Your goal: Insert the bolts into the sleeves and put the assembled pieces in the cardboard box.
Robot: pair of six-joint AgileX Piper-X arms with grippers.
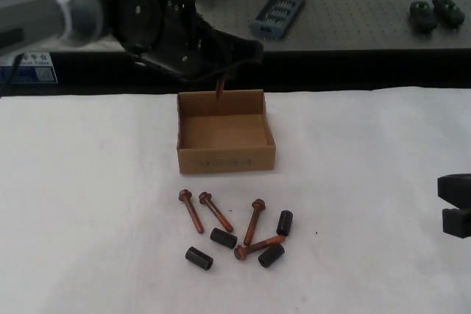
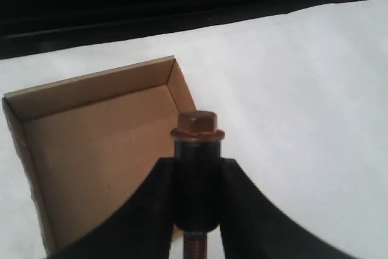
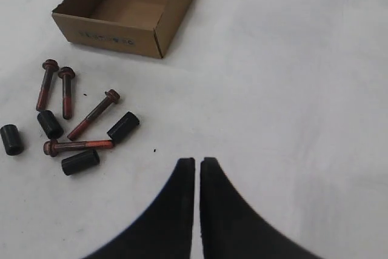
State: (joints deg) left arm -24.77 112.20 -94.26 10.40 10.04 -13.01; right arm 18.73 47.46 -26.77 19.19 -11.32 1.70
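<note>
One sleeved bolt (image 2: 197,127) hangs clamped in the left gripper (image 2: 197,171) above the cardboard box (image 2: 97,89) edge, apparently for release inside, while the right gripper (image 3: 198,165) sits closed and empty.

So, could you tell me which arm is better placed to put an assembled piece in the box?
Left: the left gripper holds a bolt in a sleeve at the cardboard box, while the right gripper sits shut and empty, farther off.
</note>
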